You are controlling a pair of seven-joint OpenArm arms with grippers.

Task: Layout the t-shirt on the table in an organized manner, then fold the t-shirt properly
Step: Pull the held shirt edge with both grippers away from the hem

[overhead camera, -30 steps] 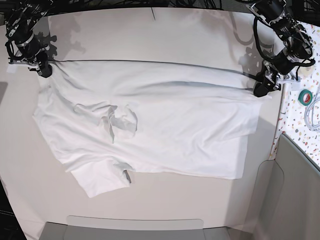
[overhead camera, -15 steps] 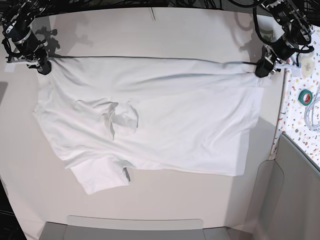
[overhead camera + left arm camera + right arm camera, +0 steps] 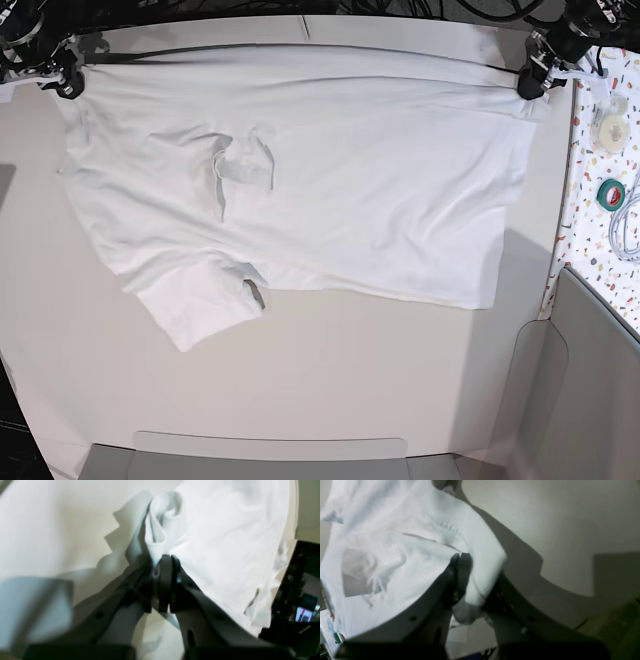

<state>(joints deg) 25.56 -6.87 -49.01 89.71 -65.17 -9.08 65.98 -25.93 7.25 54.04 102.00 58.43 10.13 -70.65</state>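
With both the left gripper (image 3: 165, 562) and right gripper (image 3: 461, 560) clamped on the soft white cloth t-shirt (image 3: 330, 190), keep its far edge taut and lower it evenly onto the off-white table (image 3: 330, 380).

the t-shirt (image 3: 330, 190) lies spread on the table (image 3: 330, 370), its far edge stretched between the two grippers. the left gripper (image 3: 530, 85) pinches the far corner at the base view's right; the right gripper (image 3: 62, 82) pinches the far corner at that view's left. the cloth extends from both grippers toward the near side of the table. one sleeve (image 3: 195, 305) lies nearer than the right gripper, well apart from it. a tape roll (image 3: 611, 192) lies nearer than the left gripper, off the table.
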